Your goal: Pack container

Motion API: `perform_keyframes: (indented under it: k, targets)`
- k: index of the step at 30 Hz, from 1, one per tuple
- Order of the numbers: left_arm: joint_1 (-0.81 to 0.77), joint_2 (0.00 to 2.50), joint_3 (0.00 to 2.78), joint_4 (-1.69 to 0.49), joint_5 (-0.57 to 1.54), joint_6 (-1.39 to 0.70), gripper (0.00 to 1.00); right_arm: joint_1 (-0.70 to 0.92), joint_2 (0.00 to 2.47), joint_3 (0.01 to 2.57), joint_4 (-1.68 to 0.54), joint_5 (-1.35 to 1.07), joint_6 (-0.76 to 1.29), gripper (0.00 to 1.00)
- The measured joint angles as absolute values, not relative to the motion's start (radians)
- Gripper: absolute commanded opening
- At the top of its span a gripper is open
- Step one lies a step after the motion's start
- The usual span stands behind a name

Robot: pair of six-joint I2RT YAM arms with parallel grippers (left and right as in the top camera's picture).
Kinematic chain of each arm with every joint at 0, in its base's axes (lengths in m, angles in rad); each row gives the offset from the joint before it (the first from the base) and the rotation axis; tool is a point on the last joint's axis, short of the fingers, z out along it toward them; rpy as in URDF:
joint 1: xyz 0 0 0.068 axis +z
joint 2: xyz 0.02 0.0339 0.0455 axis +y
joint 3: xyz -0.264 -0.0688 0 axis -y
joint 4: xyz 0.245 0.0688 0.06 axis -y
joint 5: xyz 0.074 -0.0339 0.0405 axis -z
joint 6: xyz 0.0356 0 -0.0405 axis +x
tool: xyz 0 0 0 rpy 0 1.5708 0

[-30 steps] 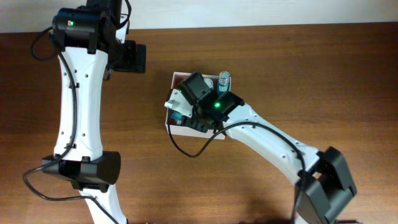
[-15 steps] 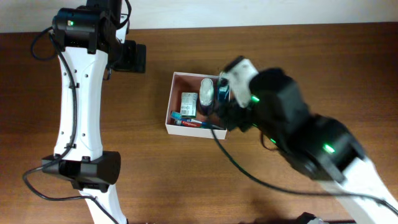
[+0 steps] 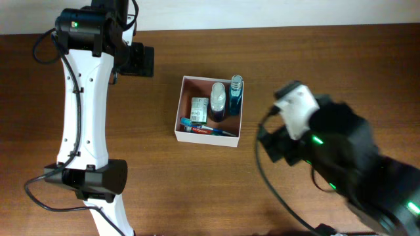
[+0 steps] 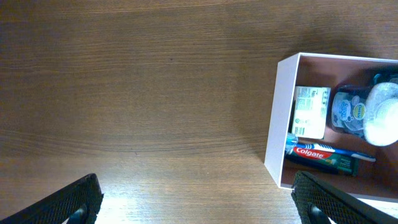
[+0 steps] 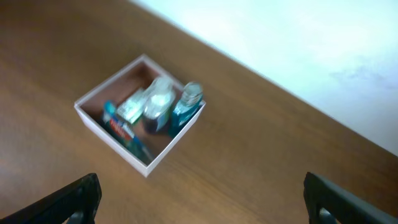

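Note:
The container, a square white-walled box with a pinkish-brown inside, sits mid-table. It holds a Colgate toothpaste, a small green-and-white carton, a clear-capped bottle and a blue bottle. My left gripper hangs open and empty over bare table left of the container. My right gripper is open and empty, raised high and to the right of the container. The right wrist view is blurred and shows the container from far above.
The brown wooden table runs to a white wall along the far edge. The left arm's white column stands at the left. The toothpaste and carton also show in the left wrist view.
My right arm has pulled out of the container, moving right and up toward the camera, and the box's contents are now uncovered. The left arm has not moved.

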State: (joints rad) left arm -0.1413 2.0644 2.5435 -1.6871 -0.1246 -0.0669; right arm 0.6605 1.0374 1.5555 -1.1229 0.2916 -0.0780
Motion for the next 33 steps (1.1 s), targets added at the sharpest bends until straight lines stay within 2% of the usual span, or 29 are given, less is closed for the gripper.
perform_keyframes:
  k: [10,14,19,24,28,33]
  targets:
    - [-0.141,2.064,2.543,-1.687,-0.125,-0.067,0.99,0.659,0.606,1.549,-1.257,0.349,0.020,0.99]
    - [-0.142,2.064,2.543,-1.687,-0.125,-0.067,0.99,0.552,0.544,1.452,-1.255,0.368,0.027,0.99]
    - [-0.142,2.064,2.543,-1.687,-0.125,-0.067,0.99,0.290,0.503,1.221,-1.124,0.365,0.028,0.99]
    - [-0.142,2.064,2.543,-1.687,-0.125,-0.067,0.99,0.079,0.409,0.886,-0.902,0.265,0.030,0.99]
    - [-0.141,2.064,2.543,-1.687,-0.125,-0.067,0.99,0.012,0.276,0.599,-0.714,0.165,0.034,0.99]
    - [-0.142,2.064,2.543,-1.687,-0.125,-0.067,0.99,0.007,0.106,0.351,-0.642,0.106,0.107,0.99]
